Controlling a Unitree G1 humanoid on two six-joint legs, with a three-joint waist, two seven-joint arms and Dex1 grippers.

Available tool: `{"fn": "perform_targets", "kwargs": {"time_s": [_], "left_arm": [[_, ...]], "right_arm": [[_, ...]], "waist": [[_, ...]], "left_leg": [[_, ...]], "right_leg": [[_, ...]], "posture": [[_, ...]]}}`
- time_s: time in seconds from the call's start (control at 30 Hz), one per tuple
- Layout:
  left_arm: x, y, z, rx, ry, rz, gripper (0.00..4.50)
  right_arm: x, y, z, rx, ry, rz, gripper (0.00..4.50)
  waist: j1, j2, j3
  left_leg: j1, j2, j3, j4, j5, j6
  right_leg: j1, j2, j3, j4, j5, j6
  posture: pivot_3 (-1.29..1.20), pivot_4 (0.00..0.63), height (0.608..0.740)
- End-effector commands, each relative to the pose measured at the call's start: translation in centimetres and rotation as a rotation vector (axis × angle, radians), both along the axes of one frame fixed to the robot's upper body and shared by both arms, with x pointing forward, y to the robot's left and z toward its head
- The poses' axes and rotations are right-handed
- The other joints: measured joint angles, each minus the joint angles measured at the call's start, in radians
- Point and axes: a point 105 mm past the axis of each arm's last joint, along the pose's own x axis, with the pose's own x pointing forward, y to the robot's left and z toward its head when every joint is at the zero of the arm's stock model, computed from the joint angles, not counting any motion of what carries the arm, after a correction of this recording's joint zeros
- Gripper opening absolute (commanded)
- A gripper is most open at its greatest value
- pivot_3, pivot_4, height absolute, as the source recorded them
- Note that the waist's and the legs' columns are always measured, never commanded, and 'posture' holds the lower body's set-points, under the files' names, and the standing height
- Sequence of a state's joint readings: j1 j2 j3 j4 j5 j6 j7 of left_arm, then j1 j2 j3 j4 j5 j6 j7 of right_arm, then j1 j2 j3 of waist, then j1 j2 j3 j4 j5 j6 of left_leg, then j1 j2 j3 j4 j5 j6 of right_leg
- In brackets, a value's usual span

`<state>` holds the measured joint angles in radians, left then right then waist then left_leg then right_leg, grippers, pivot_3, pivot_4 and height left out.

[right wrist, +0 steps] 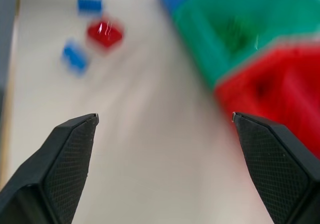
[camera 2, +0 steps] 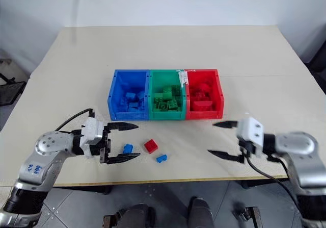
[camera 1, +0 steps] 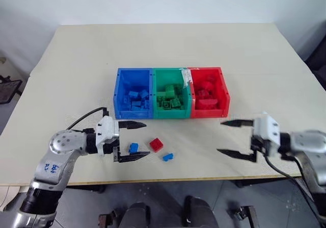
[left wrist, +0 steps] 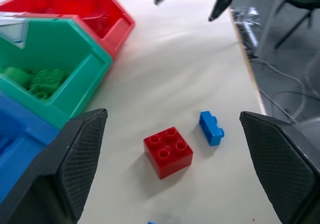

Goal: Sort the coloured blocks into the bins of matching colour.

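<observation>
My left gripper (camera 1: 133,141) hangs wide open and empty around a small blue block (camera 1: 133,147), just in front of the blue bin (camera 1: 133,93), right gripper (camera 1: 235,137) equally agape; light, hard, slick plastic, best pinched across its flat sides.

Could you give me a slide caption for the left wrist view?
Open left gripper faces a red block and blue block beside the bins.
</observation>
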<state>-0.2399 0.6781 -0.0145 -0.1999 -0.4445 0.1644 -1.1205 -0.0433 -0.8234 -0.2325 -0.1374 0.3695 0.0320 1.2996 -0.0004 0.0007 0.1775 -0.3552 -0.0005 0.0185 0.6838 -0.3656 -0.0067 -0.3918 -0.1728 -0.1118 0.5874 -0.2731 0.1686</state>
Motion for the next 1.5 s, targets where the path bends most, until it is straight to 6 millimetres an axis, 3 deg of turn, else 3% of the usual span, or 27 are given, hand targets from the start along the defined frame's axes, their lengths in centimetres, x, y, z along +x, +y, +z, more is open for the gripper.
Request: {"fn": "perform_targets", "kwargs": {"time_s": [0.03, 0.17, 0.3, 0.37, 0.43, 0.6, 0.77, 0.87, 1.2, 1.27, 1.43, 1.5], "left_arm": [[0.1, -0.4, 0.5, 0.01, -0.036, -0.057, 4.5], [0.4, -0.6, 0.5, 0.009, -0.063, -0.076, 4.5], [0.4, -0.2, 0.3, 0.014, -0.066, -0.066, 4.5], [0.1, 1.1, -0.2, 0.028, -0.051, -0.02, 4.5], [-0.2, 2.3, -0.7, 0.044, -0.03, 0.018, 4.5], [-1.2, 4.1, -1.7, 0.073, -0.002, 0.09, 4.5], [-2.1, 4.7, -1.8, 0.077, 0.007, 0.14, 4.5], [-2.6, 4.8, -2.0, 0.067, 0.013, 0.172, 4.5], [-2.6, 4.6, -2.0, 0.05, 0.004, 0.204, 4.5], [-2.5, 4.8, -2.0, 0.045, 0.002, 0.215, 4.5], [-2.3, 6.0, -1.5, -0.045, 0.003, 0.34, 4.5], [-2.2, 6.4, -1.4, -0.068, 0.004, 0.374, 4.5]], "right_arm": [[-0.9, -2.4, 0.2, -0.052, -0.054, -0.037, 4.47], [-0.8, -1.9, 0.0, -0.041, -0.06, -0.031, 4.47], [-0.4, 1.4, 0.7, -0.022, -0.043, 0.057, 4.47], [-0.2, 5.0, 1.0, -0.043, 0.007, 0.157, 4.47], [0.1, 7.4, 0.9, -0.068, 0.047, 0.198, 4.47], [1.3, 11.2, -1.0, -0.154, 0.095, 0.247, 4.47], [1.7, 13.5, -3.2, -0.189, 0.134, 0.296, 4.47], [2.0, 14.8, -3.7, -0.179, 0.13, 0.324, 3.87], [1.8, 14.8, -3.2, -0.156, 0.144, 0.363, 0.43], [1.7, 14.9, -2.4, -0.124, 0.137, 0.383, 0.36], [3.5, 17.3, 4.4, 0.141, 0.084, 0.348, 0.36], [4.5, 18.1, 5.7, 0.186, 0.078, 0.306, 0.36]], "waist": [[0.003, 0.0, 0.0], [0.0, 0.0, 0.0], [0.0, 0.0, 0.0], [-0.005, 0.0, 0.0], [-0.004, 0.0, 0.0], [0.013, 0.0, 0.0], [0.023, 0.0, 0.0], [0.016, 0.0, 0.0], [0.011, 0.0, 0.0], [0.01, 0.0, 0.0], [-0.006, 0.0, 0.0], [-0.014, 0.0, 0.0]], "left_leg": [[0.0, 0.0, 0.0, 0.0, 0.0, 0.0], [0.001, 0.0, 0.001, 0.001, 0.0, 0.0], [0.001, 0.001, 0.001, 0.001, 0.0, 0.0], [0.001, 0.001, 0.001, 0.001, 0.0, 0.0], [0.001, 0.001, 0.002, 0.001, 0.0, 0.0], [-0.001, 0.001, -0.002, 0.001, 0.0, 0.0], [-0.001, 0.001, -0.002, 0.001, 0.0, 0.0], [-0.001, 0.001, -0.001, 0.001, 0.0, 0.0], [-0.001, 0.001, -0.001, 0.001, 0.0, 0.0], [-0.001, 0.001, -0.002, 0.001, 0.0, 0.0], [-0.001, 0.002, -0.002, 0.001, 0.0, 0.0], [0.0, 0.003, -0.001, 0.001, 0.0, 0.0]], "right_leg": [[0.001, 0.0, 0.0, 0.0, 0.0, 0.0], [0.001, 0.0, 0.001, 0.0, 0.0, 0.0], [0.0, 0.0, 0.002, 0.0, 0.0, 0.0], [0.0, 0.0, 0.002, 0.0, 0.0, 0.0], [-0.001, 0.0, 0.002, 0.0, 0.0, 0.0], [-0.001, 0.001, 0.0, 0.0, 0.0, 0.0], [-0.001, 0.001, 0.0, 0.0, 0.0, 0.0], [-0.001, 0.001, 0.0, 0.0, 0.0, -0.001], [-0.001, 0.001, 0.0, 0.001, 0.0, -0.001], [-0.001, 0.001, 0.0, 0.001, 0.0, -0.001], [-0.002, 0.001, 0.0, 0.002, 0.0, -0.001], [-0.002, 0.002, 0.0, 0.003, 0.0, -0.001]], "posture": [[0.0, 0.15, 0.74], [0.0, 0.15, 0.74], [0.0, 0.15, 0.74], [0.0, 0.15, 0.74], [0.0, 0.15, 0.74], [0.0, 0.15, 0.74], [0.0, 0.15, 0.74], [0.0, 0.15, 0.74], [0.0, 0.15, 0.74], [0.0, 0.15, 0.74], [0.0, 0.15, 0.74], [0.0, 0.15, 0.74]]}}
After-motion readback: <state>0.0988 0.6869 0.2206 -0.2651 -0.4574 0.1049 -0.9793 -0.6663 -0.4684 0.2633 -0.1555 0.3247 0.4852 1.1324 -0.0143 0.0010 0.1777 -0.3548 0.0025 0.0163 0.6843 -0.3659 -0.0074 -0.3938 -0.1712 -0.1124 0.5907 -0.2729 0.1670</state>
